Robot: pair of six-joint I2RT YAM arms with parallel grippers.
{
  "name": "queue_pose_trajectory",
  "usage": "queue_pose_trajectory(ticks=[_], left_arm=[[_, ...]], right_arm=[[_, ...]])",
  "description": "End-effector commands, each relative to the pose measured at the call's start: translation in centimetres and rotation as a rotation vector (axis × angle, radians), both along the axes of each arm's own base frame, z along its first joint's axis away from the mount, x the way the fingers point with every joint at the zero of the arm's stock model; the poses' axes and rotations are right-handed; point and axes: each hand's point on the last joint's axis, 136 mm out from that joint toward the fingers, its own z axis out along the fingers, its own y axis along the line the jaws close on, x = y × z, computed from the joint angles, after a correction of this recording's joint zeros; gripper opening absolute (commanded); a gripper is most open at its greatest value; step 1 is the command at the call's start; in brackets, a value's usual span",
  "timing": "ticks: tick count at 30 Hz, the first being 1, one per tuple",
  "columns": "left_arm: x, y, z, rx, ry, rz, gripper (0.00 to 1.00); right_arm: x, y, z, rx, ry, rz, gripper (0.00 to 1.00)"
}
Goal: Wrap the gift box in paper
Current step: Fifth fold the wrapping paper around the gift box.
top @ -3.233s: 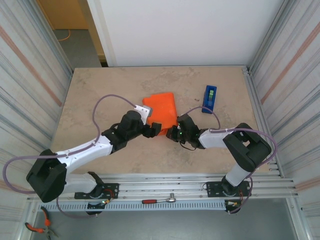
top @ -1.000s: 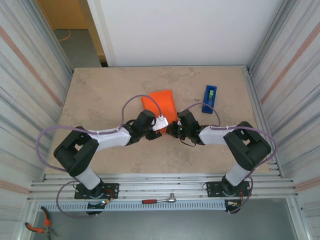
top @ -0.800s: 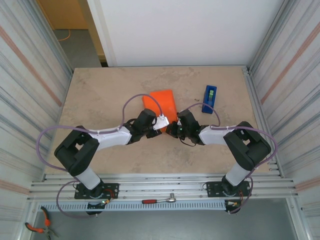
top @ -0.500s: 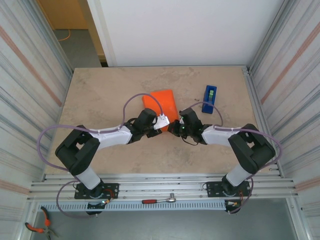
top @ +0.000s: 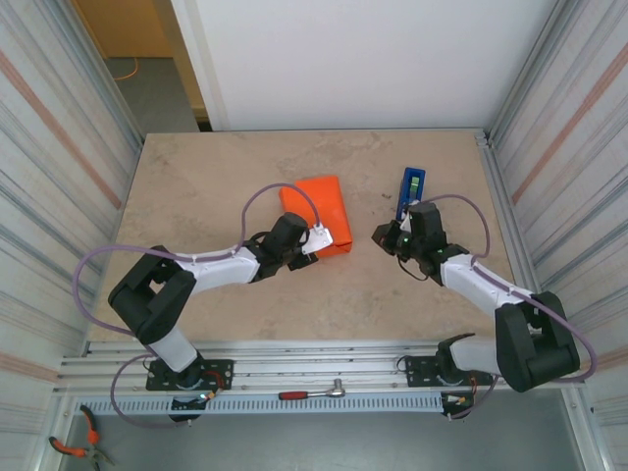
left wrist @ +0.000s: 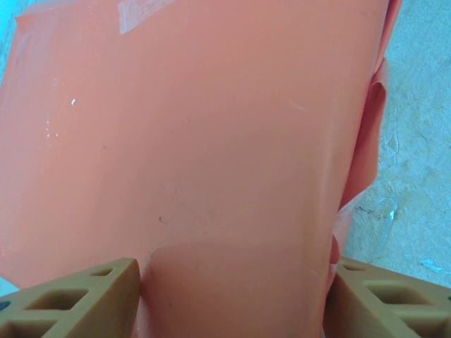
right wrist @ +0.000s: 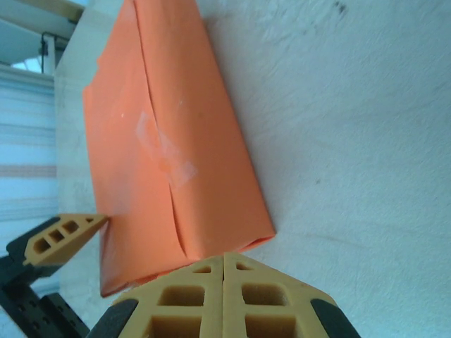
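Observation:
The gift box (top: pixel 316 208) lies mid-table, wrapped in the orange paper (left wrist: pixel 211 127), so the box itself is hidden under the sheet. A clear tape strip (right wrist: pixel 165 151) crosses the paper's seam. My left gripper (top: pixel 329 245) stands at the box's near end. In the left wrist view its fingers (left wrist: pixel 77 303) press against both sides of the wrapped box. My right gripper (top: pixel 379 235) is shut and holds nothing, a short way right of the box. In the right wrist view its closed fingertips (right wrist: pixel 224 262) point at the box's open end.
A blue tape dispenser (top: pixel 413 184) stands just behind my right arm. Corrugated metal walls close in the beige table (top: pixel 196 186) left and right. A loose paper flap (left wrist: pixel 366 141) hangs at the box's right edge.
My right gripper has drawn back to the right, away from the box's near end. My left jaws have narrowed onto the wrapped box, which has stayed in place.

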Motion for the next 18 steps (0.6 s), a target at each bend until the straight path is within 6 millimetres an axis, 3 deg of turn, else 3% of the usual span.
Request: queue_pose_trajectory(ticks=[1, 9, 18], left_arm=[[-0.6, 0.3, -0.3, 0.015, 0.019, 0.007, 0.65], [-0.6, 0.2, -0.3, 0.011, 0.022, 0.006, 0.64], [-0.9, 0.0, -0.2, 0.007, 0.03, -0.004, 0.65]], right_arm=[[-1.9, 2.1, -1.1, -0.003, 0.034, 0.107, 0.0], [-3.5, 7.6, -3.5, -0.033, 0.045, 0.209, 0.0], [-2.2, 11.2, -5.8, 0.009, 0.078, 0.239, 0.0]])
